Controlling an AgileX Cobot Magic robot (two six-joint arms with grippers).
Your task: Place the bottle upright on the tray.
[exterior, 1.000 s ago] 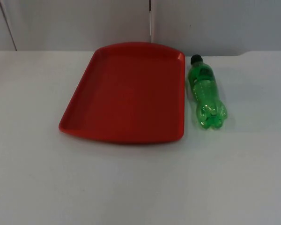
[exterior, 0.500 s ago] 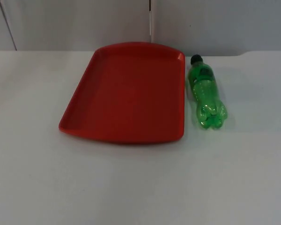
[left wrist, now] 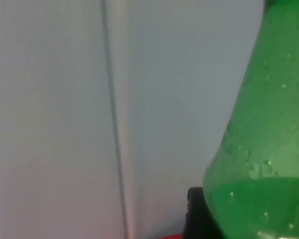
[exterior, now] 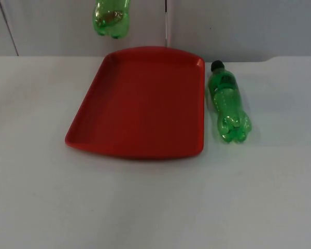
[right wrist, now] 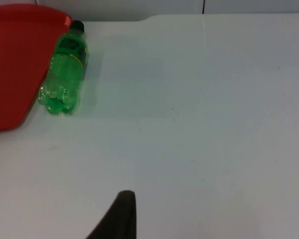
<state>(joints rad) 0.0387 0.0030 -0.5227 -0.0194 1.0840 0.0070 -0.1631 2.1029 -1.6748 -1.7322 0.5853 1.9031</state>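
Note:
A green bottle (exterior: 112, 16) hangs base down in the air, above and behind the far left corner of the red tray (exterior: 93, 111). In the left wrist view the same bottle (left wrist: 261, 149) sits close against a black fingertip (left wrist: 193, 214), with my left gripper (left wrist: 251, 221) shut on it. A second green bottle (exterior: 228, 102) with a dark cap lies on its side on the table, just right of the tray, cap toward the wall. A black fingertip (right wrist: 120, 215) of my right gripper stands over bare table, well short of that lying bottle (right wrist: 64, 69).
The grey partition wall (exterior: 238, 26) closes off the back of the white table (exterior: 155, 207). The tray (right wrist: 10, 64) holds nothing. Open table lies in front of the tray and to the right of the lying bottle.
A green bottle has come into the top view at its upper edge, behind the tray's far left corner. The tray and the lying bottle have not moved.

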